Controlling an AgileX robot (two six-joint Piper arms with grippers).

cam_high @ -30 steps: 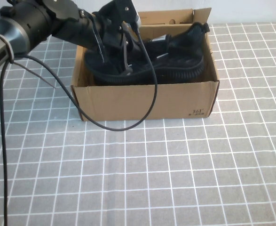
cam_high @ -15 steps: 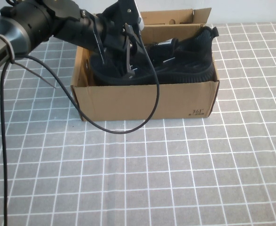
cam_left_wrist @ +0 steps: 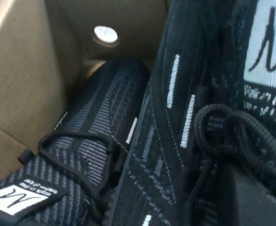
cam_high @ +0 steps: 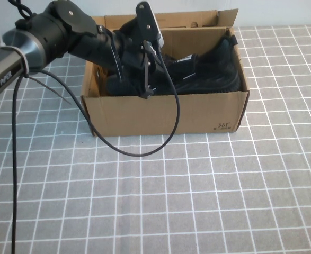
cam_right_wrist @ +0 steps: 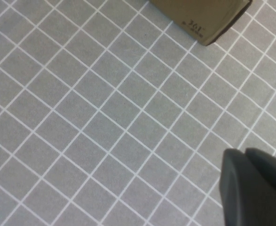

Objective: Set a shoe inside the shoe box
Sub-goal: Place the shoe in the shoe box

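Black shoe [cam_high: 203,74] sits low inside the brown shoe box [cam_high: 166,114], beside its twin [cam_left_wrist: 81,155]. The left gripper [cam_high: 144,69] pinches it tight near the laces. Best to let go gently, then lift straight up. The right gripper [cam_right_wrist: 253,186] hangs closed and empty over the table [cam_high: 197,201].

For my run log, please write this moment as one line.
left gripper: shut on shoe, inside shoe box | right gripper: shut, over grid mat

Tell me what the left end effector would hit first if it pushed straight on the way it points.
Probably the shoe it is shut on, then likely the second shoe lying beside it in the box. Depth is unclear.
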